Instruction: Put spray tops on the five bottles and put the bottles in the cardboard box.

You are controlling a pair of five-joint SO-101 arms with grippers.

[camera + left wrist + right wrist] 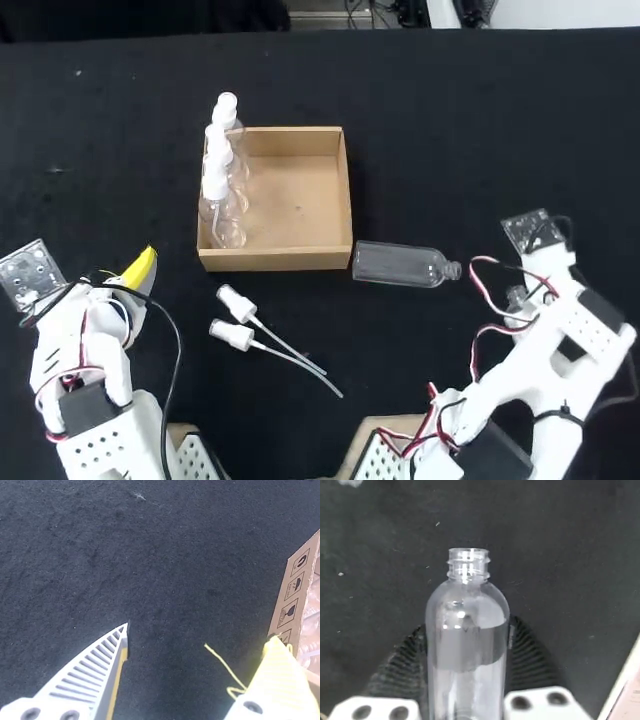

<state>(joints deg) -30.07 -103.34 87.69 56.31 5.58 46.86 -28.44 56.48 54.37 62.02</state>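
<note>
Left gripper [199, 631]: fingers spread wide, empty, beside the box [270, 260].
Right gripper [467, 624]: fingers clamped on an open bottle [465, 600].
Spray tops [238, 304]: two, in front of the box.
Lying bottle [400, 264]: just beside the box.

We read this as robotics lab bench: black cloth table [480, 110], left arm [85, 360] and right arm [560, 330] of white plastic, exposed wiring [495, 262], cables [385, 12] behind

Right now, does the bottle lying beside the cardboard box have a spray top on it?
No, the bottle has a bare neck; two spray tops lie loose on the table.
</note>
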